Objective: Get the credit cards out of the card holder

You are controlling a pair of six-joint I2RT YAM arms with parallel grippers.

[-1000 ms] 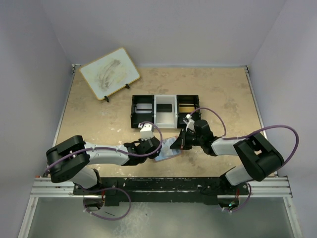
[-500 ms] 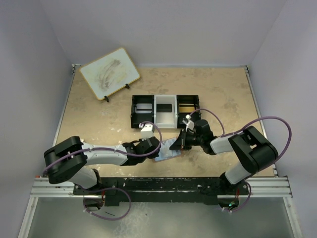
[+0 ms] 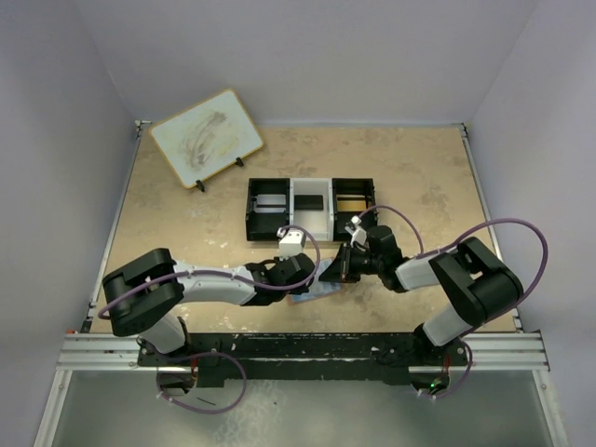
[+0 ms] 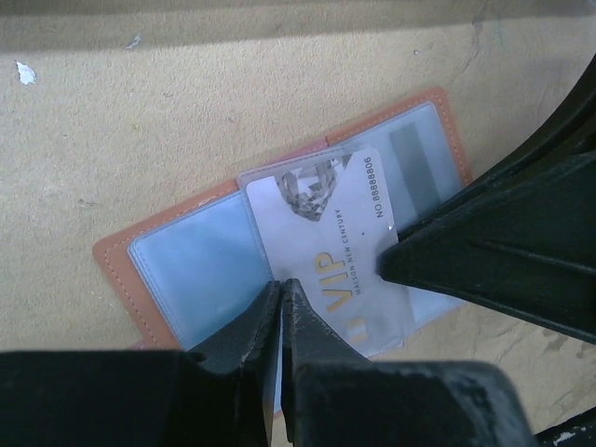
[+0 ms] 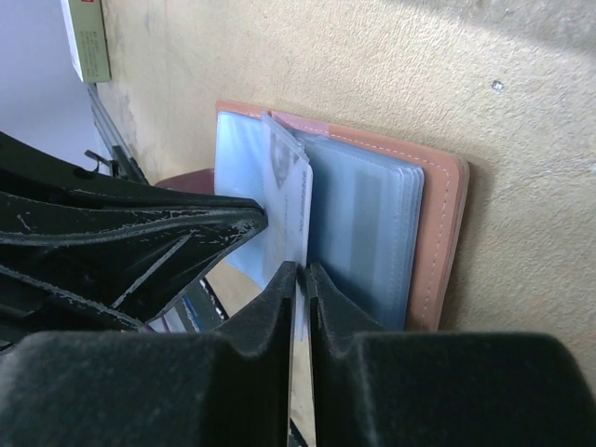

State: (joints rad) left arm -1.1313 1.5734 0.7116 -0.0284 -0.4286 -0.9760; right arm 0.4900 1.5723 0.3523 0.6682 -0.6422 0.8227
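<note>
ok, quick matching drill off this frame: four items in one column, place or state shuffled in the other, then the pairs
Things:
1. card holder
2. VIP card
3. tray
4. board

Place or state:
A. propped up on a stand, far left corner
B. silver-grey, over the clear sleeves
C. open flat, brown rim showing
D. three compartments, black-white-black

Pairs: 1-C, 2-B, 3-D, 4-A

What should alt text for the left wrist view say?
A silver VIP card lies across an open brown card holder on a tan table. The left gripper, shut, meets its left edge; the right gripper touches its right edge.
</note>
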